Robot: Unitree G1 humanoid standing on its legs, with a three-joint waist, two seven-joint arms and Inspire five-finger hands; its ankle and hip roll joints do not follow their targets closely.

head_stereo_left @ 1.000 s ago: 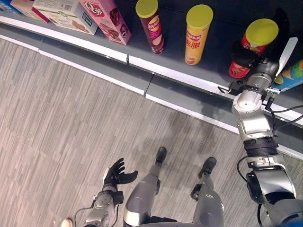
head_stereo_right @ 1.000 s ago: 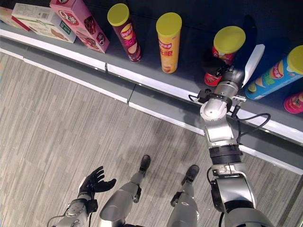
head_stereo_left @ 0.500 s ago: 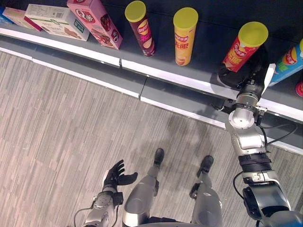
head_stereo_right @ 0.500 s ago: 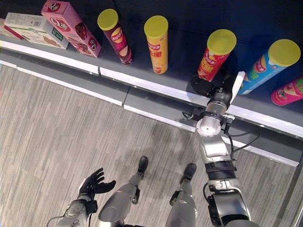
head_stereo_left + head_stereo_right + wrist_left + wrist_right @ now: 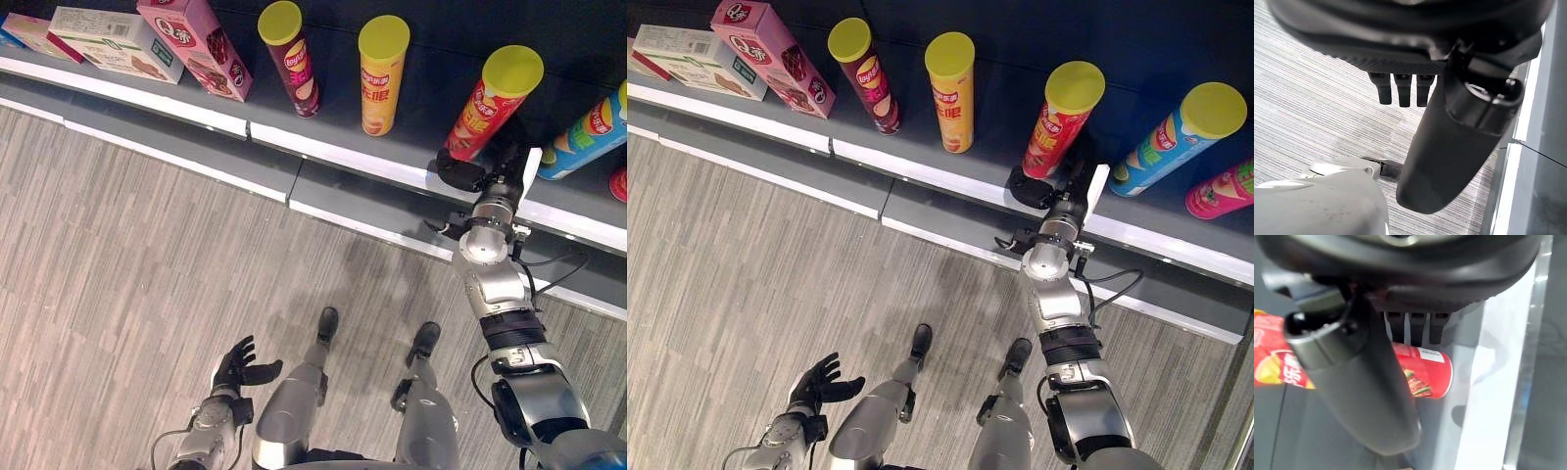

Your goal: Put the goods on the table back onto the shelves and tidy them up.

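The red can (image 5: pixel 485 108) with the yellow lid stands on the grey shelf (image 5: pixel 343 152), third in a row of tall cans: a maroon can (image 5: pixel 290 61) at about 9 o'clock from it, an orange can (image 5: pixel 378 65) between the two, and a blue can (image 5: pixel 588 132) at 3 o'clock. Further along the shelf at 9 o'clock lie a pink box (image 5: pixel 196 44) and a white box (image 5: pixel 113 41).

The right robot hand (image 5: pixel 470 174) sits at the shelf's front edge, at about 6 o'clock from the red can's base and just beside it. In the right wrist view the can's base (image 5: pixel 1425 374) shows past the fingers (image 5: pixel 1420 328), which hang straight with nothing between them and the thumb; the hand looks released, and I cannot tell whether a fingertip touches the can.

The can's long axis runs upright from the shelf, so from the head cameras it leans toward 1 o'clock, lid far and base near the hand. Any further nudge to straighten or line it up would, I judge, come from the right arm, which reaches the shelf. The can seems placed already, with only tidying left for it.

The left robot hand (image 5: pixel 238 364) hangs low over the striped floor (image 5: pixel 147 255) at 7 o'clock, well apart from the shelf, its fingers spread and relaxed, holding nothing. It is far the farther of the two from the can.
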